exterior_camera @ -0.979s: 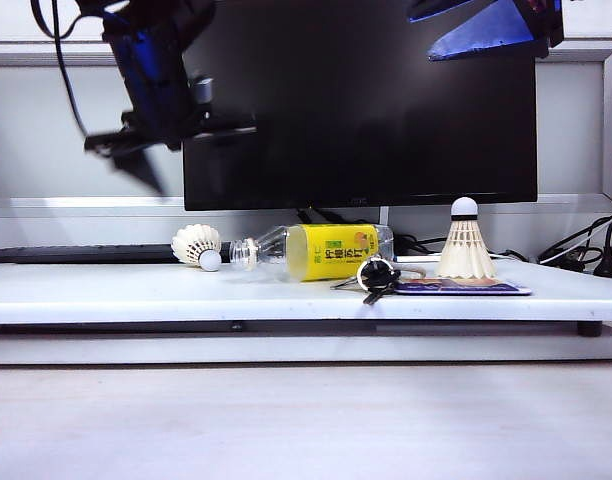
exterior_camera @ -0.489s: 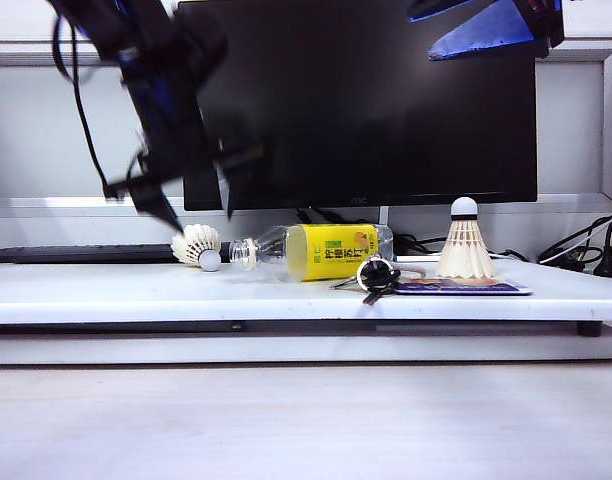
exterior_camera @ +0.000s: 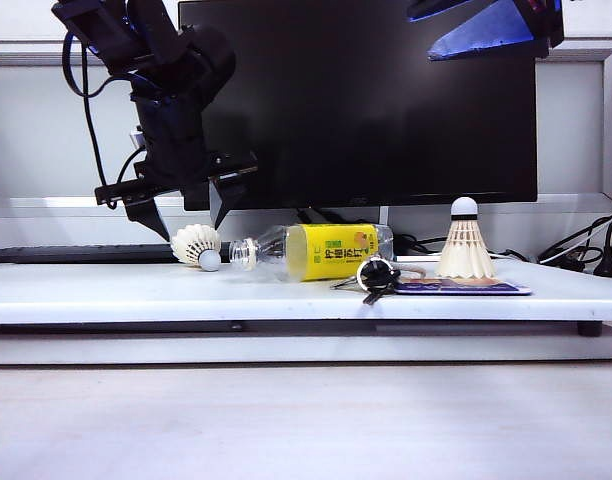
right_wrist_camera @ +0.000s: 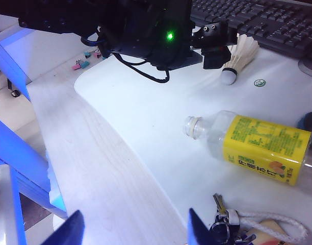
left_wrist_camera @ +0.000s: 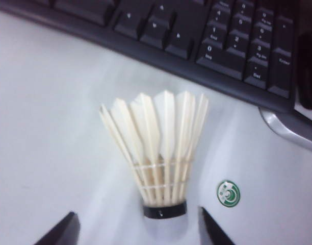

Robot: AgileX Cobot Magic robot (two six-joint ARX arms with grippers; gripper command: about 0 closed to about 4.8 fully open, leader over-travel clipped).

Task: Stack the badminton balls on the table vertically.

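One badminton ball lies on its side on the white table, cork toward the bottle. My left gripper hangs open just above it. In the left wrist view its feather skirt fans away from my left gripper, whose dark fingertips stand wide on either side of the banded cork end without touching it. The other badminton ball stands upright, cork up, at the right. My right gripper stays high at the upper right, open and empty. The lying badminton ball shows there under the left arm.
A clear bottle with a yellow label lies right beside the lying ball. Keys and a flat dark card lie by the upright one. A black monitor stands behind, with a keyboard near the ball and cables far right.
My left gripper has come down, and its wrist has turned, so its open fingers now hang over the lying ball. The right arm has not moved.
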